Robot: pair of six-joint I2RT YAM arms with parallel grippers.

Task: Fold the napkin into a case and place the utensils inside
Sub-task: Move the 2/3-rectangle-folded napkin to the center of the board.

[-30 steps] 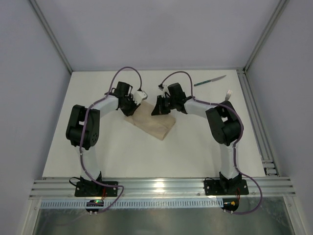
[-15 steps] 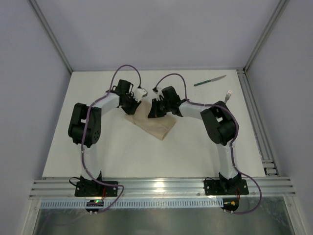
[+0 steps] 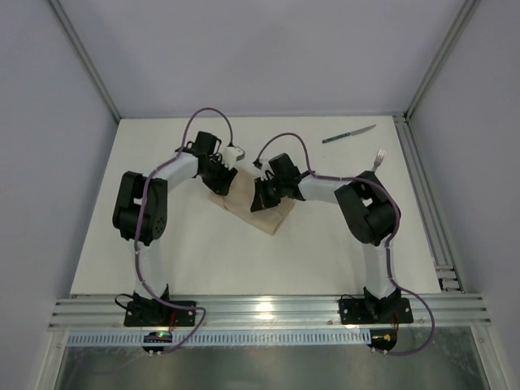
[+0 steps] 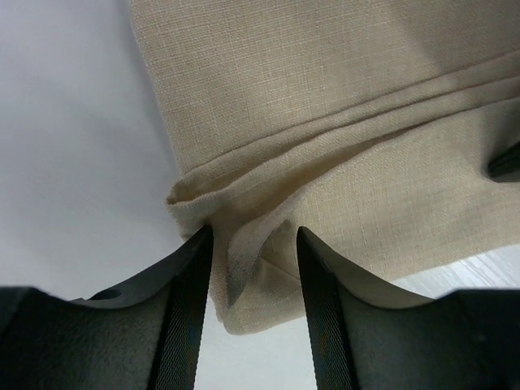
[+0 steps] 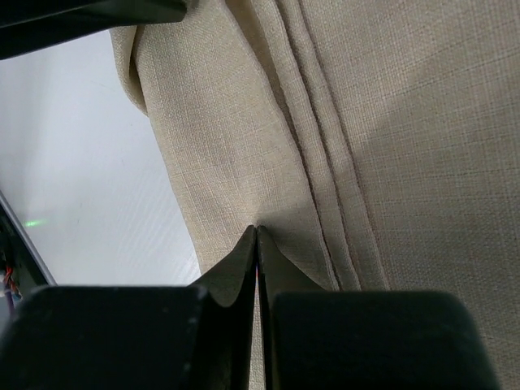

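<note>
1. The napkin (image 3: 253, 208) lies folded in several layers near the middle of the counter (image 3: 195, 252), as a slanted oblong, and the left arm is down at its left end, the right one near the middle of its front edge. The knife (image 3: 348, 134) and the fork (image 3: 378, 157) lie well apart from it at the far right, so nothing is inside the cloth yet.
2. The left end effector (image 4: 250, 244) has its jaws about half apart, and a raised ridge at the napkin's corner stands between them without being squeezed. If this arm draws away sideways, one finger could probably catch the loose corner and open the fold.
3. The right end effector (image 5: 257, 244) has its jaws pressed fully together, with the tips touching the cloth just beside three parallel fold lines. Whether a thin layer is caught between the tips cannot be told. If one is caught, a pull would likely peel the top layer off. If none is caught, sliding the closed tips could push wrinkles into the pleats.
4. The layers only rest on each other. Such a soft cloth may relax and spread once both arms leave it, and then the pouch would lose its shape.
5. The fork lies just beside the right arm's upper link, so a wide swing of that arm could knock it away.
6. The pouch's mouth is not visible in any view, so the utensils may go between the wrong layers
</note>
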